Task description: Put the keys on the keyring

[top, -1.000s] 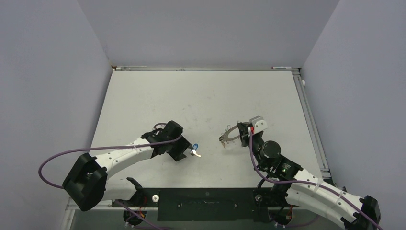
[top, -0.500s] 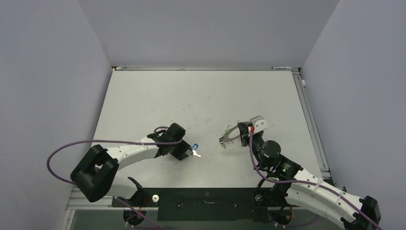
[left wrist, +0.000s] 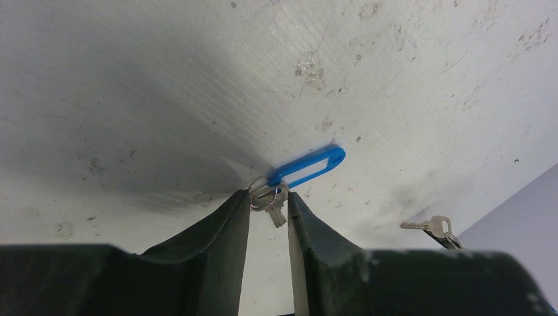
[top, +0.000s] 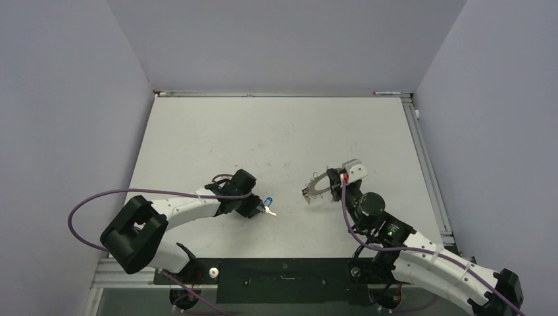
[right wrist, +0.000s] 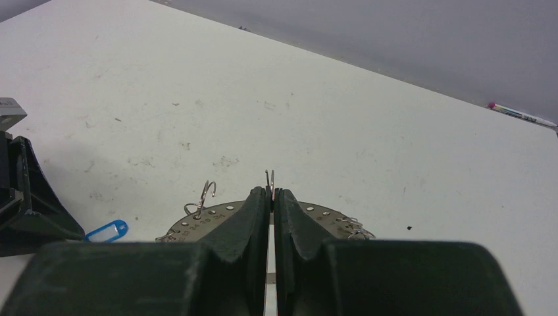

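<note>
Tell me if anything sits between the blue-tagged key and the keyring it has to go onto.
Nothing visible does. In the top view only bare table separates the blue-tagged key from the keyring, which the right pincer grips at its rim. The left pincer straddles the key, with nothing between them.

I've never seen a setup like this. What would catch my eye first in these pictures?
A blue-tagged key lies on the table left of centre, flanked closely by the fingers of the left gripper; whether they grip it yet is unclear. To its right, the right gripper pinches a flat grey keyring rimmed with small wire loops.
</note>
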### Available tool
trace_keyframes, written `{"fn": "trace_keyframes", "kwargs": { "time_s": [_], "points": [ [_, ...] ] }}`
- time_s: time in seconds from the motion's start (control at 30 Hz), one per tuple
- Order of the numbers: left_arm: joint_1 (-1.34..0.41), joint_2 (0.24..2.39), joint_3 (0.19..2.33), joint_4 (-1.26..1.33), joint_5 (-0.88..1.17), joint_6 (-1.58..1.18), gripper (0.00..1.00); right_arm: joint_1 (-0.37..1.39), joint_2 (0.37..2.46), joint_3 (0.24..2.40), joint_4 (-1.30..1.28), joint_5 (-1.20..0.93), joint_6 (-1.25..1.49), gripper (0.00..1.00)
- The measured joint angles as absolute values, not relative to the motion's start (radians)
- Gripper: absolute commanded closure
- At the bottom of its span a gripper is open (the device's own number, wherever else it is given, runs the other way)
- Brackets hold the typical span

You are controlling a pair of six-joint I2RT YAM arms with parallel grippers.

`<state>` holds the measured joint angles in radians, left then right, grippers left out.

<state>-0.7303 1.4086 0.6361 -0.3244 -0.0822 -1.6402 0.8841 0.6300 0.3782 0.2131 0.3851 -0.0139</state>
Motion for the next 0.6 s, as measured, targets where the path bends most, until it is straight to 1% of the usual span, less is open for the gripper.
{"fn": "trace_keyframes", "kwargs": {
  "time_s": [0.07,0.33,0.6],
  "points": [
    [-0.73,1.409,0.634,-0.32,-0.082,-1.642,0.75,0.884,0.63,0.378,0.213,0.385,-0.014,0.95],
    [-0.73,1.405,0.632,-0.324,-0.078,-1.643,0.65,0.884,0.63,0.378,0.207,0.385,-0.014,0.95],
    [-0.73,1.333,0.621,-0.33,-0.083,-1.615,0.66,0.884,0.63,0.378,0.207,0.385,-0.012,0.95]
  ]
}}
